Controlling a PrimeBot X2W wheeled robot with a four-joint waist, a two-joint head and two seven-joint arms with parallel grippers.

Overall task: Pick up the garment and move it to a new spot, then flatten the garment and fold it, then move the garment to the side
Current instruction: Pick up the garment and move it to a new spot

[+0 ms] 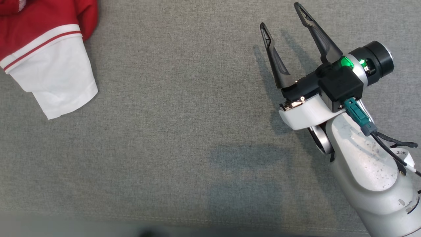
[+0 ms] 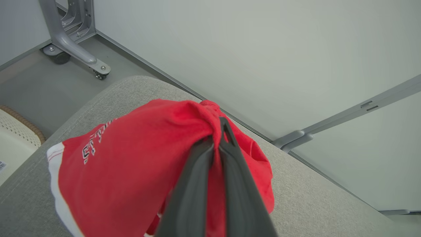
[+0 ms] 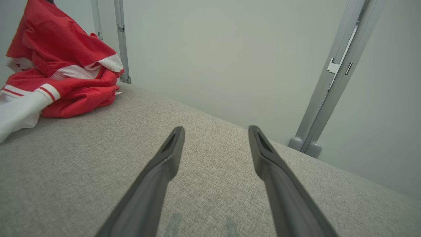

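Note:
The garment, a red jersey shirt with white sleeves and red-white striped trim, lies bunched at the top left corner of the grey surface; one white sleeve trails toward me. In the left wrist view my left gripper is shut on a pinched fold of the garment, with black white-outlined lettering showing on the red cloth. The right wrist view has the garment heaped up far to the left. My right gripper stands open above the bare surface at the right, its fingers spread with nothing between them.
A grey fabric-covered table spans the head view. Pale wall panels with metal uprights stand behind its far edge. A wheeled metal frame foot and a cream perforated basket sit on the floor beyond the garment.

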